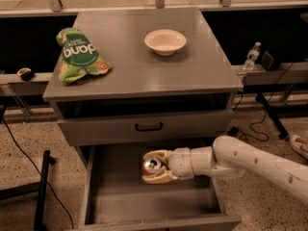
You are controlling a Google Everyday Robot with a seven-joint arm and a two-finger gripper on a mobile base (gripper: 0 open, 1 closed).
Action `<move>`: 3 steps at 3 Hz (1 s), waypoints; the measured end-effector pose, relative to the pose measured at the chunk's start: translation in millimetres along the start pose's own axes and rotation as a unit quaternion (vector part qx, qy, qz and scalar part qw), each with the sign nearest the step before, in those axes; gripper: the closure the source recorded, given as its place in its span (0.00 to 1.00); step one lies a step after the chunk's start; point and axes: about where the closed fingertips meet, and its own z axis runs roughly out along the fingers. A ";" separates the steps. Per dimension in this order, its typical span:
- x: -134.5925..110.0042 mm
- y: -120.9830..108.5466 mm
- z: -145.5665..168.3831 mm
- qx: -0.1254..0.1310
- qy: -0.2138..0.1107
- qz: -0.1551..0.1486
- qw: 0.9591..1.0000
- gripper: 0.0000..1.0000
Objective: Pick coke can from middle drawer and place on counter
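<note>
Okay, the pincer (pixel 147 166) sits inside the open middle drawer (pixel 144 203), and it is clamped on the coke can (pixel 152 165). One pale finger (pixel 159 154) wraps around the far side of the can and the other hugs it from the near side. The can is held upright, its silver top and pull tab facing up, with only a sliver of red body showing between the fingers. It sits over the back half of the drawer, roughly mid-width. Whether it touches the drawer floor, I cannot tell from this angle.

The white arm (pixel 260 160) reaches in from the right, crossing over the drawer's right wall. Just above the open drawer is the closed drawer front (pixel 144 129) with its black handle (pixel 148 127).

Up top, the bench (pixel 144 73) carries two things, well apart from each other. A green snack bag (pixel 77 56) lies toward the left edge, and a white bowl (pixel 165 41) stands upright toward the back, right of centre. Off to the right, on a low ledge beside the cabinet, stands a clear water bottle (pixel 251 56). Dark cables (pixel 29 158) trail across the speckled floor on the left.
</note>
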 end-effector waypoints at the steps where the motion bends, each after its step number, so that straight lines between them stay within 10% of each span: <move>1: -35.3 -9.4 -20.3 0.016 -0.006 -0.010 1.000 1.00; 3: -169.2 -42.4 -115.0 0.031 -0.016 -0.040 0.999 1.00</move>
